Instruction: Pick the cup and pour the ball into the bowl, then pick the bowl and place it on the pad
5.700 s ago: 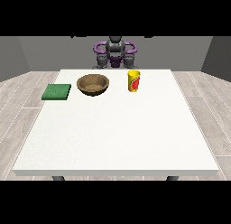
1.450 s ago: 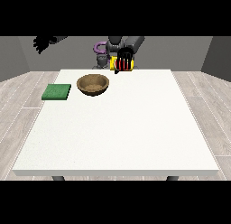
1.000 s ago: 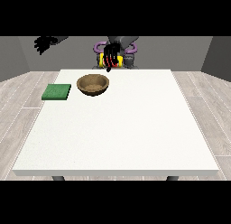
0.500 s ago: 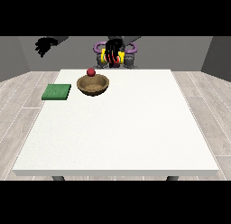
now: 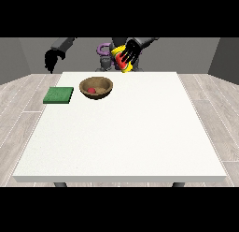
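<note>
A yellow cup [image 5: 122, 58] with a red mark hangs tilted above the table's far edge, right of the bowl. The hand at the view's right [image 5: 130, 52] has its black fingers curled round the cup. A brown wooden bowl [image 5: 97, 87] stands on the table at the far left, and a small red ball [image 5: 92, 90] lies inside it. Left of the bowl lies a green square pad [image 5: 59, 95]. The hand at the view's left [image 5: 51, 60] hangs in the air above the table's far left corner, fingers pointing down and holding nothing.
The large white table [image 5: 126, 142] stretches from the bowl towards the camera. The robot's torso [image 5: 106, 58] stands behind the far edge. Grey wooden floor surrounds the table.
The cup was lifted from the table, carried left and tipped over the bowl. The ball fell from the bowl's rim into the bowl. The cup has since swung slightly right and lower.
</note>
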Controlling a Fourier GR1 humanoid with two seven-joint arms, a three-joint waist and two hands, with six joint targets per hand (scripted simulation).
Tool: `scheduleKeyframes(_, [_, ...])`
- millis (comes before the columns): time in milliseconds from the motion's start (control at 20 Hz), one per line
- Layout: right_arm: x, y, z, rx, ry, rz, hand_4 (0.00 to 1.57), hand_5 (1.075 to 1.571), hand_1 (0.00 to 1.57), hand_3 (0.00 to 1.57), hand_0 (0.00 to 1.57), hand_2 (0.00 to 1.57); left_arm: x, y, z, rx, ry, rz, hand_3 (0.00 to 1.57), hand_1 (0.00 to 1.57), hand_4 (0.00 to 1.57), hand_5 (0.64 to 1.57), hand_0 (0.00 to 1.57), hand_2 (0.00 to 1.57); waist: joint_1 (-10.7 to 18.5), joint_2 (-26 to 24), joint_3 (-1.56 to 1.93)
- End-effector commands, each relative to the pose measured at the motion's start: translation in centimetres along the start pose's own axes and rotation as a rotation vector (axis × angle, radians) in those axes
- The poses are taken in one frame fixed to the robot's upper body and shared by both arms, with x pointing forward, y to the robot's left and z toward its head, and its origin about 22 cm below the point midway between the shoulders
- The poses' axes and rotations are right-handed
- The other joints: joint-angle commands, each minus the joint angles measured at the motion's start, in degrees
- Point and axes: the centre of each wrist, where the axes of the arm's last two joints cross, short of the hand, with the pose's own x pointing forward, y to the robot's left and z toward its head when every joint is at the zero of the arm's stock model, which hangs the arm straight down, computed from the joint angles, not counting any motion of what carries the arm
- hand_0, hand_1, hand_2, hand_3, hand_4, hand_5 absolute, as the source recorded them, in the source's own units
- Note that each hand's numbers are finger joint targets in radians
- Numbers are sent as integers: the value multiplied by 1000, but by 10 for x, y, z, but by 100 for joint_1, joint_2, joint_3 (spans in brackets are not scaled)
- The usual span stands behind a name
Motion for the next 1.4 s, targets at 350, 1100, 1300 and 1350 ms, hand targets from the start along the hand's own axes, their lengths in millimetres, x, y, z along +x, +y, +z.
scheduleKeyframes(350, [-18,9,8,-169,-54,-58,417,1570,0,0,0,0,-31,140,-32,-33,-65,797,0,0,214,1500,0,0,1136,673,22])
scheduleKeyframes(1100, [-49,56,-25,-132,-95,-107,0,1568,0,0,0,0,-140,324,-49,-35,-147,874,0,0,281,1510,0,0,880,1321,76])
scheduleKeyframes(1300, [-63,73,-33,-120,-64,-96,0,1569,0,0,0,0,-163,331,-38,-18,-128,885,0,0,266,1506,0,0,813,1248,76])
scheduleKeyframes(1350, [-53,89,-46,-96,-67,-85,0,1569,0,0,0,0,-168,354,-39,7,-131,860,0,0,243,1502,0,0,657,1288,74])
